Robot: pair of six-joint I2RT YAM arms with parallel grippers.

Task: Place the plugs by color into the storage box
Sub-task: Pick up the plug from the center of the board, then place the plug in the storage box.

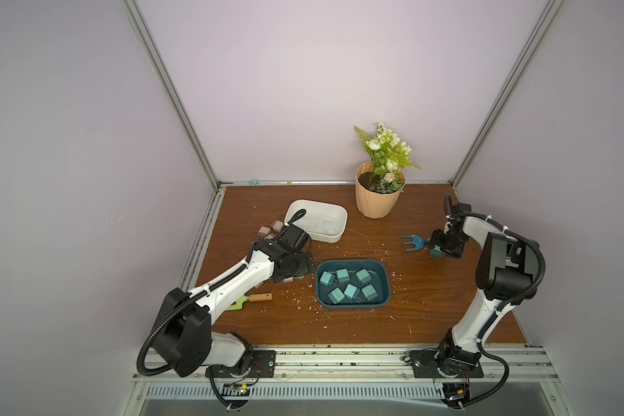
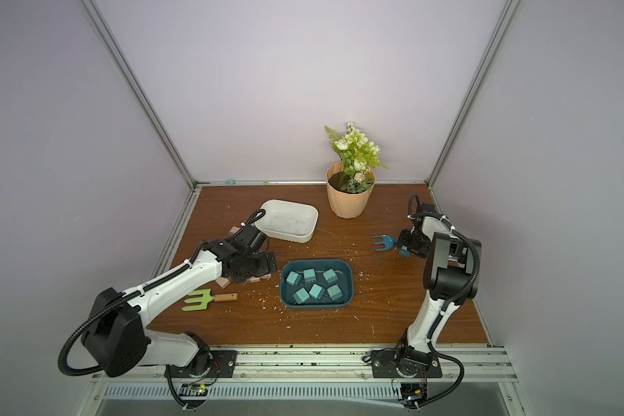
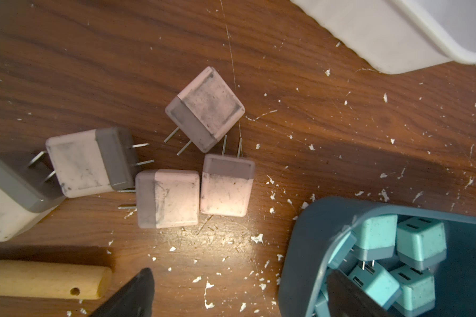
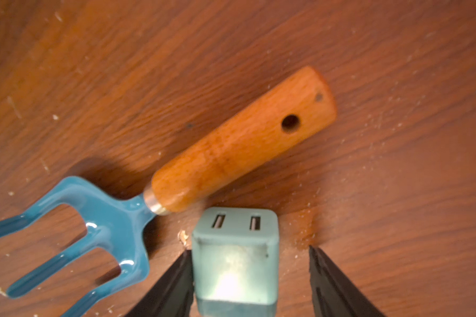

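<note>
Several teal plugs (image 1: 350,291) (image 2: 316,291) (image 3: 421,241) lie in the dark teal tub (image 1: 352,262) (image 2: 317,262) at mid-table. Several tan plugs (image 3: 168,199) (image 2: 224,282) lie loose on the wood to its left, more (image 1: 271,228) behind the left arm. The white tub (image 1: 325,237) (image 2: 292,237) holds no plugs. My left gripper (image 1: 296,268) (image 3: 239,291) hangs wide open beside the tan plugs, one finger over the teal tub's rim. On the right, my right gripper (image 1: 433,248) (image 4: 249,249) straddles one teal plug (image 4: 234,263) (image 2: 404,251). One finger touches it and the other stands apart.
A blue garden fork (image 1: 411,242) (image 4: 94,225) with a wooden handle lies right beside the straddled plug. A green fork (image 2: 199,299) with its handle (image 3: 44,278) lies near the left arm. A flower pot (image 1: 377,201) stands at the back. White crumbs litter the wood.
</note>
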